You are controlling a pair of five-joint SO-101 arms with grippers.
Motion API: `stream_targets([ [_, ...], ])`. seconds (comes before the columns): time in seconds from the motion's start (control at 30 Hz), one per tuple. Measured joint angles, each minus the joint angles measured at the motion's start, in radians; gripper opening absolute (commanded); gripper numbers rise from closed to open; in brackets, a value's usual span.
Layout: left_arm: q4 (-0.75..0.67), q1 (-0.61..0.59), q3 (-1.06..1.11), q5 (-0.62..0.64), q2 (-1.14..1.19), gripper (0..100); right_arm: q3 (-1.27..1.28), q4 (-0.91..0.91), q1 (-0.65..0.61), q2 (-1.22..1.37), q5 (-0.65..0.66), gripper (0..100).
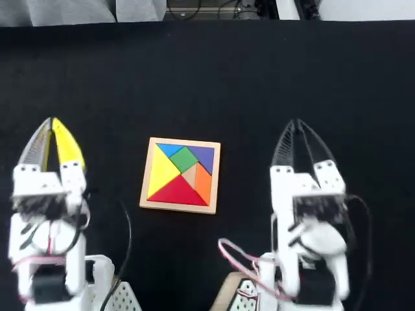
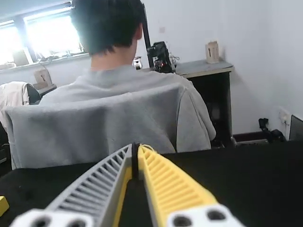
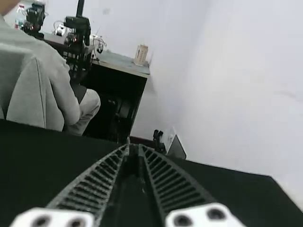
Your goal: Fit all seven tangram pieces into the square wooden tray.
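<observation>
The square wooden tray (image 1: pixel 145 194) lies in the middle of the black table, turned slightly. Inside it lie the tangram pieces: yellow (image 1: pixel 160 172), red (image 1: pixel 178 191), blue (image 1: pixel 170 149), green (image 1: pixel 184 159), purple (image 1: pixel 203 155), orange (image 1: pixel 204 181) and a small tan one (image 1: pixel 189 175). My left gripper (image 1: pixel 52 120) is moving high above the table, to the left of the tray, shut, with one grey and one yellow finger meeting at the tip (image 2: pixel 136 147). My right gripper (image 1: pixel 297 122) is moving high above the table, to the right of the tray, shut, its dark fingers closed together (image 3: pixel 134 147). Neither holds anything.
The black table (image 1: pixel 227 84) stretches wide behind and between the arms. Cables (image 1: pixel 240 256) loop near the arm bases at the front edge. A small yellow object (image 2: pixel 3 205) sits at the table's edge in the left wrist view.
</observation>
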Motion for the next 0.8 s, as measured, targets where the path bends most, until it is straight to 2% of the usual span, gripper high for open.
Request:
stream_targets([
  [0.17,-0.287,0.0,0.327,0.0,0.011,3,0.302,-0.305,0.002,0.0,0.0,1.2],
  [0.23,-0.282,0.003,0.342,0.0,0.012,3,0.381,-0.388,0.002,0.0,0.0,1.2],
  [0.3,-0.267,0.035,0.344,0.0,0.037,3,0.391,-0.397,0.003,0.0,0.0,1.2],
  [0.47,-0.209,0.107,0.348,0.014,0.052,3,0.402,-0.325,0.0,0.0,0.0,1.2],
  [0.63,-0.167,0.106,0.351,0.173,0.097,3,0.402,-0.186,0.0,0.0,0.0,1.2],
  [0.8,-0.063,0.086,0.354,0.186,0.143,3,0.402,0.012,0.0,0.0,0.002,1.2],
])
